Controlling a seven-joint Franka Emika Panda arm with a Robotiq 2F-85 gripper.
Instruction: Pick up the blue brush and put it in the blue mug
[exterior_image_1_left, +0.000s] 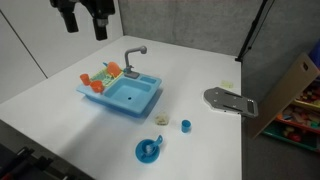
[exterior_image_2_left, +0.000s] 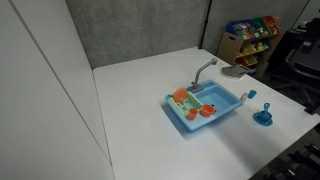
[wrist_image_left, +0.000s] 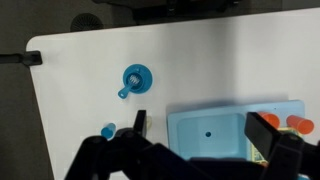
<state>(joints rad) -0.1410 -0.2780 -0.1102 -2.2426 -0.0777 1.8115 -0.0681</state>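
Observation:
The blue mug (exterior_image_1_left: 148, 150) stands on the white table in front of the light-blue toy sink (exterior_image_1_left: 125, 93); it also shows in the other exterior view (exterior_image_2_left: 264, 118) and in the wrist view (wrist_image_left: 135, 77), handle to the lower left. A small beige item lies on the table between the sink and the mug. In the wrist view it is mostly hidden behind my finger. My gripper (exterior_image_1_left: 85, 22) hangs high above the sink, open and empty. Its fingers frame the sink in the wrist view (wrist_image_left: 205, 135).
A grey faucet (exterior_image_1_left: 133, 55) stands at the sink's back. Orange cups (exterior_image_1_left: 98, 84) sit in the sink's side rack. A tiny teal cup (exterior_image_1_left: 186, 125) stands near the beige item. A grey flat object (exterior_image_1_left: 230, 100) lies at the table edge. Shelves with toys (exterior_image_2_left: 250, 35) stand beyond the table.

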